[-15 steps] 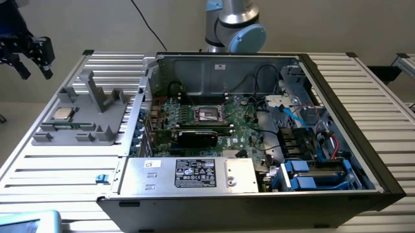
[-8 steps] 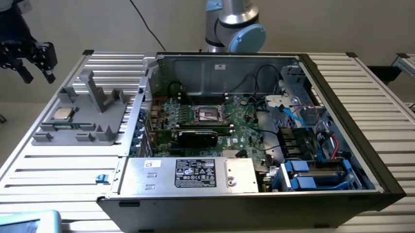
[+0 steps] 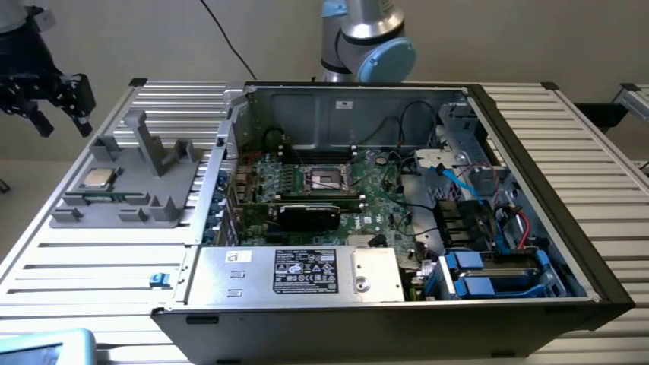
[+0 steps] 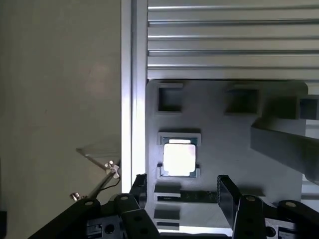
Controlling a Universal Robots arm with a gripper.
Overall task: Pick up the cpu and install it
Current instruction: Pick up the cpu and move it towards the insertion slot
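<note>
Black fingers of the end effector (image 4: 183, 196) stand closest to the wrist camera, spread well apart and holding nothing. Beyond them lies a grey moulded fixture (image 4: 224, 149), set on a bench (image 4: 229, 40) made of ribbed aluminium slats with a pale metal edge rail; past that rail a dull beige floor (image 4: 60, 74) shows. In the exterior view the bench runs under an open computer case (image 3: 345, 114), whose green motherboard (image 3: 381, 194) carries a dark square socket (image 3: 327, 179) with a metal frame and, just in front of it, a black card (image 3: 309, 214). A silver power supply (image 3: 304, 272) with a printed label sits along the case's near side. The cpu (image 4: 179, 158) is a small flat square with a bright, pale metal top; it rests flat in a shallow recess of the fixture, at the exterior view's left of the case, well apart from the socket, and the end effector hangs above it without touching
</note>
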